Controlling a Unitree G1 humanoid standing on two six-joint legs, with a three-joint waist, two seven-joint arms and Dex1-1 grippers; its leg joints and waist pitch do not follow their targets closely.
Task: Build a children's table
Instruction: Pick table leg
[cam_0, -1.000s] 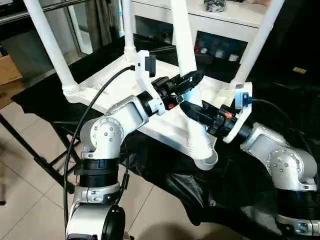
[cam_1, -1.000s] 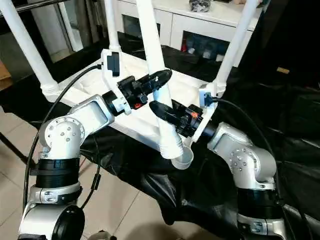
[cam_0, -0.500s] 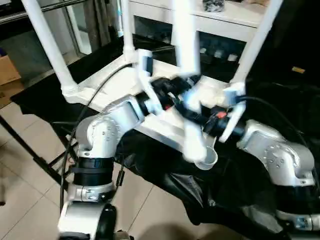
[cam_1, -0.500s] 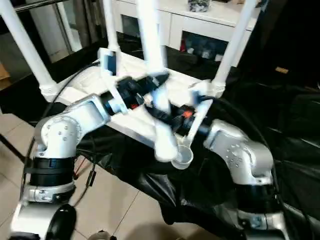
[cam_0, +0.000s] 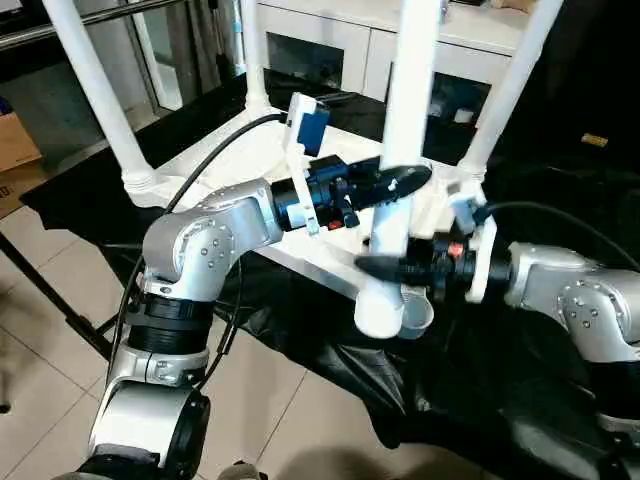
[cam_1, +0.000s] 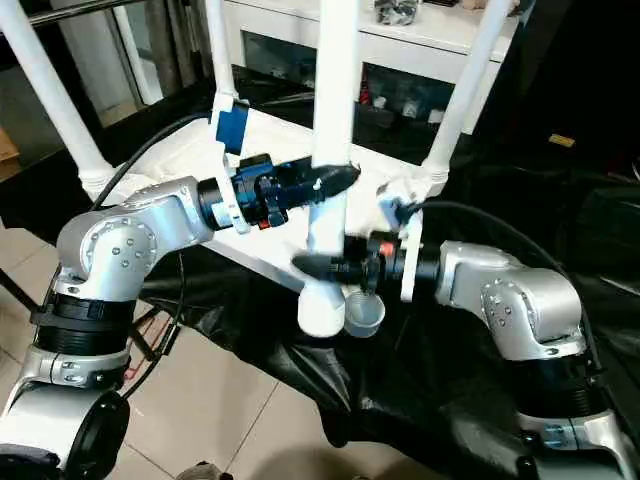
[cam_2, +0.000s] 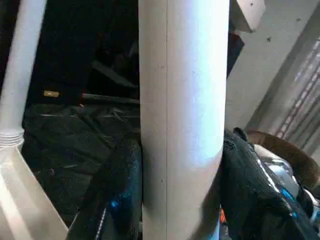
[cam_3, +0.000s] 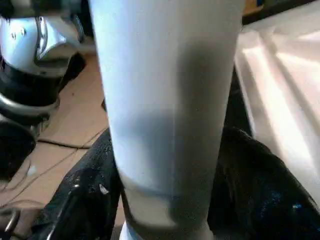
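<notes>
Swung from a lean to nearly upright, the fourth long white tapered tube leg (cam_0: 405, 140) now stands just beside the open corner socket (cam_0: 416, 312) of the upturned white plastic rectangular tabletop (cam_0: 235, 165), which lies on a black-draped desk (cam_0: 520, 380) with three legs already seated. Left claw (cam_0: 395, 183) clamps the leg's middle at about half opening. Right claw (cam_0: 385, 266) brackets it lower down, wider, probably steering its foot toward the socket.
</notes>
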